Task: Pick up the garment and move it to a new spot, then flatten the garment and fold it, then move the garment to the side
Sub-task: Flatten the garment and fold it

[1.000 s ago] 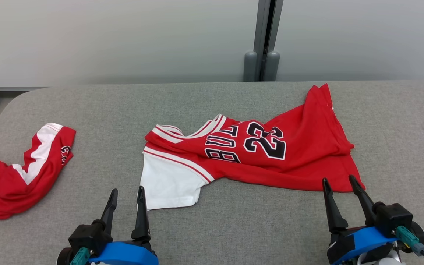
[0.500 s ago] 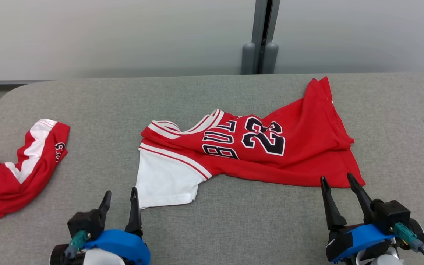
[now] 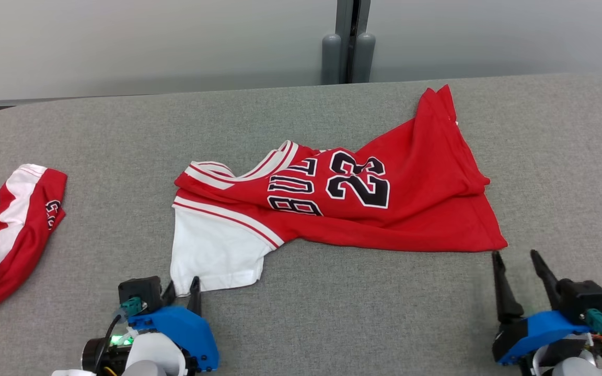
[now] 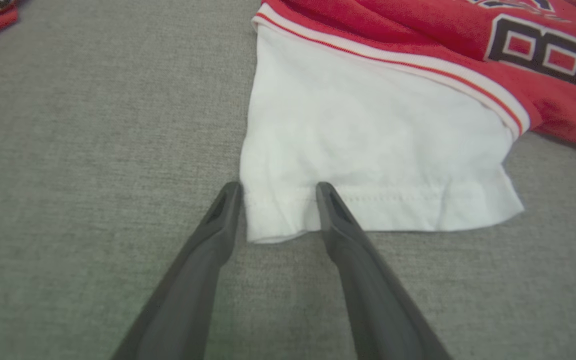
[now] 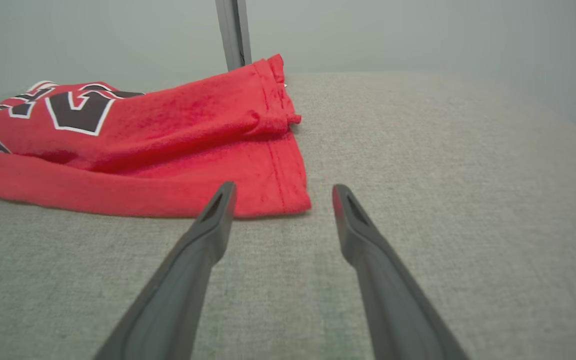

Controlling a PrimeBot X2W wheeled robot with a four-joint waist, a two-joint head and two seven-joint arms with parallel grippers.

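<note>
**Fingers point(image 4: 218, 235) staged at the near corners of the garment: secure both grips before lifting**

1. At the far left of the grey table point(image 3: 332, 324) lies a second red garment point(image 3: 8, 230), well apart. Leave it out of the lift path.
2. The left gripper point(image 4: 278, 190) is low on the table, jaws parted, straddling the near left corner of the white sleeve point(image 4: 368, 125). Nothing is gripped yet. Close on both layers behind the stitched hem, not on the bare edge, which is likely to slip.
3. The garment point(image 3: 384, 209), a red jersey, lies crumpled at mid-table, collar to the left, hem to the right.
4. The right gripper point(image 3: 514, 261) has its jaws spread wide, just near of the hem corner point(image 5: 288, 195) and not touching it. Advance it so the corner sits between the fingers, then close.
5. Lift both corners together and level, to avoid twisting the cloth.
</note>
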